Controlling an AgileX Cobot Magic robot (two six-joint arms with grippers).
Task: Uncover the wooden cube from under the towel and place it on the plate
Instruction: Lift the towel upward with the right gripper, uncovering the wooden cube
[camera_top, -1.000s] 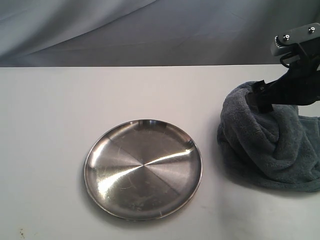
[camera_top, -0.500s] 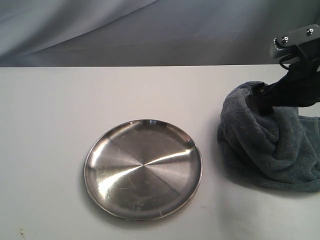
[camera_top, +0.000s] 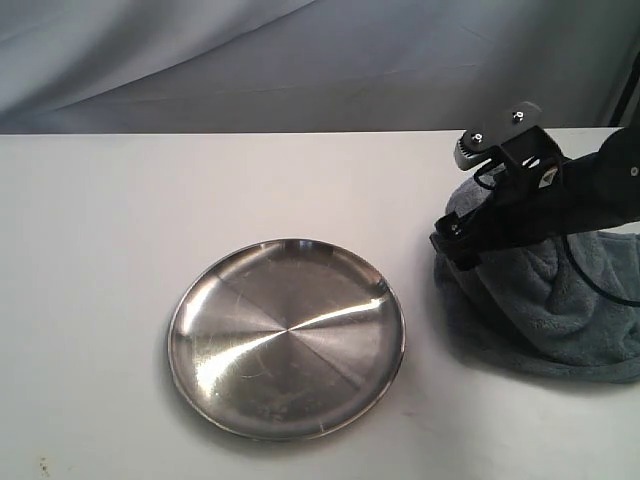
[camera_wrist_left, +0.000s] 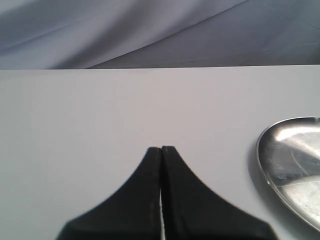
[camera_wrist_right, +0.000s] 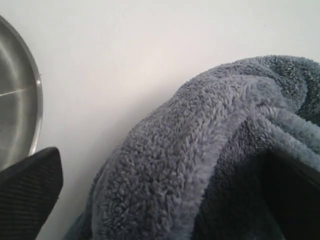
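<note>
The dark blue-grey towel (camera_top: 545, 300) lies bunched at the right of the table. The wooden cube is hidden. My right gripper (camera_top: 468, 243) is down at the towel's left edge, on the side facing the plate. In the right wrist view it (camera_wrist_right: 165, 195) stands open, a thick fold of towel (camera_wrist_right: 200, 145) between its wide-set fingers (camera_wrist_right: 27, 197); a strip of bare table shows between that finger and the cloth. The shiny steel plate (camera_top: 287, 338) sits empty at the table's middle. My left gripper (camera_wrist_left: 161, 149) is shut on nothing above bare table, the plate's rim (camera_wrist_left: 260, 155) off to its side.
The white tabletop (camera_top: 100, 250) runs under everything, with a grey cloth backdrop (camera_top: 250, 60) hanging behind its far edge. The towel reaches the exterior view's right border.
My right arm has swung left and down over the towel, from its top right to its plate-side edge. The plate and left gripper have not moved.
</note>
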